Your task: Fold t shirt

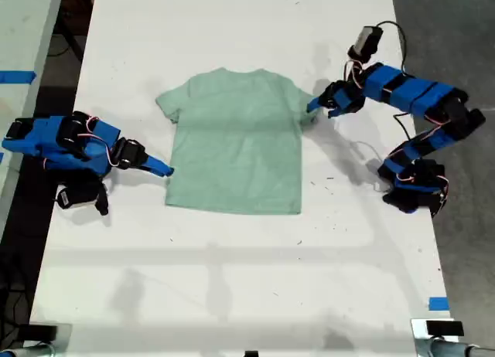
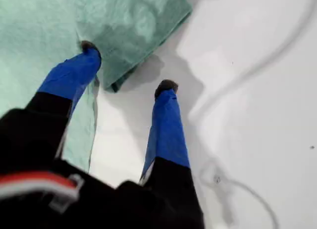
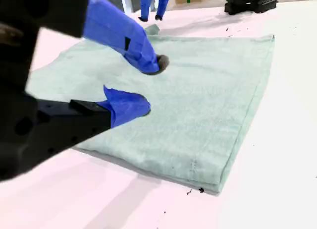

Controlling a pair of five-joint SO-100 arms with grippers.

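Note:
The pale mint-green t shirt lies flat on the white table, neck toward the far edge, with both short sleeves spread out. My first gripper is at the sleeve on the exterior view's right. It stands open, one fingertip over the sleeve cloth and the other over bare table beside the hem. My second gripper sits by the shirt's lower side edge on the exterior view's left. It is only slightly open, its fingers just over the shirt, holding nothing.
A thin cable loops on the table near the first arm's base. Blue tape marks sit at the exterior view's left edge and lower right. Dark floor borders the table on both sides.

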